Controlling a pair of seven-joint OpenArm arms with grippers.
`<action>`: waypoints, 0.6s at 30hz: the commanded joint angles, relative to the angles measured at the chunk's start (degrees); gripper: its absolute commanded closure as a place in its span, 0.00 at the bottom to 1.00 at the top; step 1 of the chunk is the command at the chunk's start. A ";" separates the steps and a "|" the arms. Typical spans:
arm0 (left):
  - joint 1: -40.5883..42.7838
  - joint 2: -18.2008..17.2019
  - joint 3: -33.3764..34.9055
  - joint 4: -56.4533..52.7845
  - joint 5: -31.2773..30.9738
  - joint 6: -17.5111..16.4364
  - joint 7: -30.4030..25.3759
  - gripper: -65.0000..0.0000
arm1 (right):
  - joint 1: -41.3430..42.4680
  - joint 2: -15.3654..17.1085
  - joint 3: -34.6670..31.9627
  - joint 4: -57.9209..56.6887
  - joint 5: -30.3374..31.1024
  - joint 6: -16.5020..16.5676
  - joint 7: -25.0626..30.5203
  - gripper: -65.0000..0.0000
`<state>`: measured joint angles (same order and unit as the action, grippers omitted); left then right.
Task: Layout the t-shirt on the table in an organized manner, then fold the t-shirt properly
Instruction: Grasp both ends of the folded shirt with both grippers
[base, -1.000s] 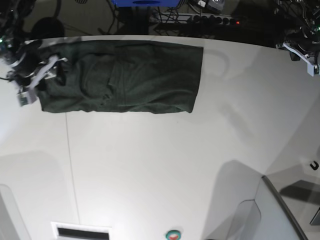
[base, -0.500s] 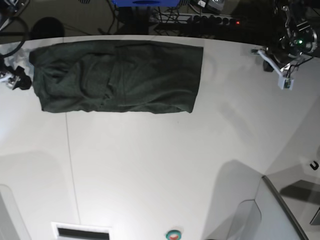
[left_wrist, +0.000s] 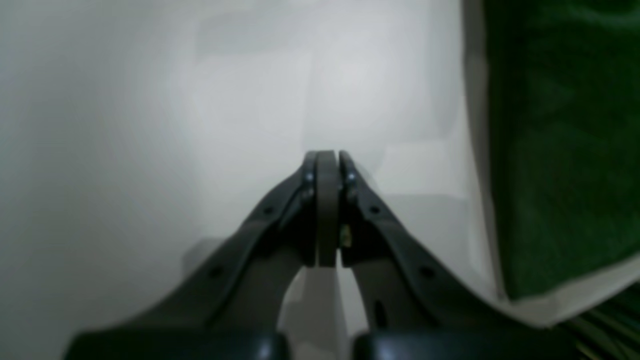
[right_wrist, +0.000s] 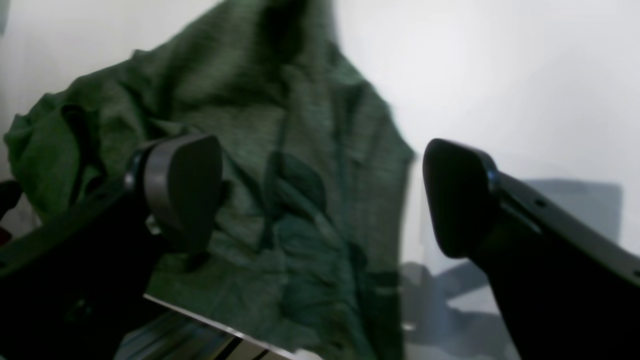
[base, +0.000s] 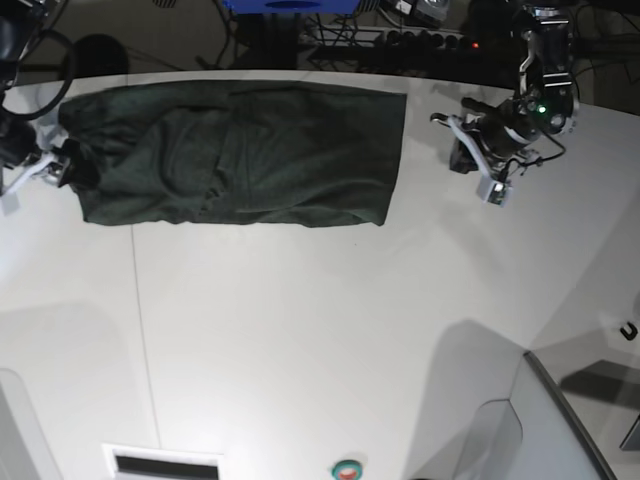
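Currently the dark green t-shirt (base: 235, 155) lies folded into a long rectangle at the far edge of the white worktop (base: 320, 340), rumpled at its end nearest the right hand (right_wrist: 320, 195). That hand stands spread wide just beside that end, holding nothing. Left hand (left_wrist: 327, 165) hovers near the shirt's opposite, straight end, fingers pressed together, empty.

The white table (base: 300, 330) carries the dark green t-shirt (base: 240, 155), folded into a band.
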<state>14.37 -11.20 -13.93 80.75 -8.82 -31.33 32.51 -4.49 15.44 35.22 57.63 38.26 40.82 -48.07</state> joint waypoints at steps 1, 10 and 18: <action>-0.70 0.34 0.26 0.00 -0.72 -0.10 -1.00 1.00 | -1.35 -1.33 -1.16 -0.88 -3.58 -0.82 -4.89 0.09; -1.58 2.10 0.62 -2.11 -0.72 -0.10 -1.00 1.00 | -2.41 1.31 -0.98 -0.97 -3.84 -0.82 -4.80 0.09; -1.58 2.01 0.62 -2.20 -0.72 -0.10 -1.00 1.00 | -5.93 1.74 -1.51 -0.97 -4.11 -0.82 -4.98 0.09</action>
<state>12.99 -8.78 -13.19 78.08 -9.45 -31.55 31.44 -8.73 17.15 34.11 57.69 41.21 42.26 -46.39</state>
